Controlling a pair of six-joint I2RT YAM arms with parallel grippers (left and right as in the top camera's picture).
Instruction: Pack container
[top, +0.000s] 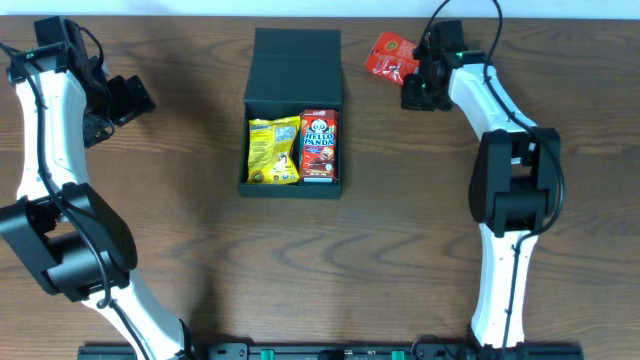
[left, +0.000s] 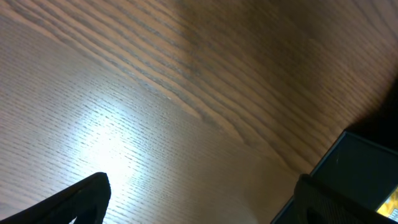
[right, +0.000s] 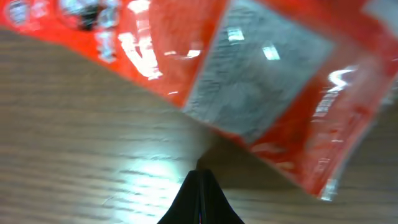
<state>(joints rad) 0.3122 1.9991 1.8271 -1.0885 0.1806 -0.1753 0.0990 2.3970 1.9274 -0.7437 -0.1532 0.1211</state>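
The dark teal-black matte square cardboard container (top: 297, 62) is lying open in the middle of the brown wooden table (top: 180, 200). It is well apart from both sets of fingers, off to the right of the left ones and to the left of the right ones, and its flat hinged lid is folded back. It is looking light and fairly stiff, though its thin walls would probably be giving way under a hard squeeze, so a wall edge or the free edge of the lid seems the best place to take hold. Inside, a yellow crinkly snack bag (top: 273, 150) and a red Hello Panda carton (top: 319, 146) are sitting side by side. A glossy red plastic packet (right: 249, 74), likely soft and slippery, is lying just ahead of the right gripper (right: 199, 180), whose fingers are pressing together with nothing visibly between them. The left gripper (left: 202, 183) is hovering over bare wood, fingers spread wide, holding nothing.
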